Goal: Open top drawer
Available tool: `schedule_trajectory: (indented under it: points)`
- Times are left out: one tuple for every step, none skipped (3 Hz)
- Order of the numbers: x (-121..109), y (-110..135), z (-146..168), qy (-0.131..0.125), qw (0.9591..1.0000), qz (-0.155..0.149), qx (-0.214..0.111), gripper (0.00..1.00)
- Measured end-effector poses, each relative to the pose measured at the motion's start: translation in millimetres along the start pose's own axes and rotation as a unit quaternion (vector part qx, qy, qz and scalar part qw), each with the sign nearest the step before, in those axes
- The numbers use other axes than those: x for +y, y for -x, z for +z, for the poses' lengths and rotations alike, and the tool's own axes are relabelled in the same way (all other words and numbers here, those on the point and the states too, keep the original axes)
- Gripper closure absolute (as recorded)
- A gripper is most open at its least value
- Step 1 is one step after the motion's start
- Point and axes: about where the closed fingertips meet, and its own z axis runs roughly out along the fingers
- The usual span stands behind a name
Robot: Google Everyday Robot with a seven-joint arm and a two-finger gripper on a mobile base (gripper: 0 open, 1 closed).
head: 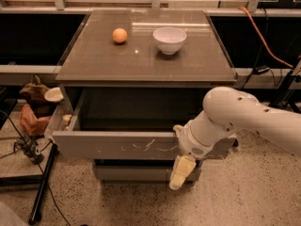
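Observation:
The top drawer (117, 145) is a wide grey-brown handleless drawer with pale scratches on its front panel. It stands pulled well out of the cabinet, and its dark inside shows behind the panel. My gripper (180, 160) is at the right part of that front panel, against its top edge and outer face, with a yellowish tip hanging below the panel. The white arm (244, 119) reaches in from the right and hides part of the panel's right side.
An orange (119, 35) and a white bowl (169, 39) sit on the cabinet's top (94, 62). A narrower lower drawer front (131, 173) shows beneath. A black stand leg (42, 187), cables and a brown bag (33, 114) are at the left; an orange cable (263, 36) runs at the right.

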Motion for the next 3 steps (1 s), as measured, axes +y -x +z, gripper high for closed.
schedule_trajectory:
  points:
    - [1, 0, -1, 0.0, 1.0, 0.0, 0.0, 0.0]
    - [39, -2, -7, 0.008, 0.9999, 0.009, 0.003, 0.0]
    - [39, -2, -7, 0.008, 0.9999, 0.009, 0.003, 0.0]
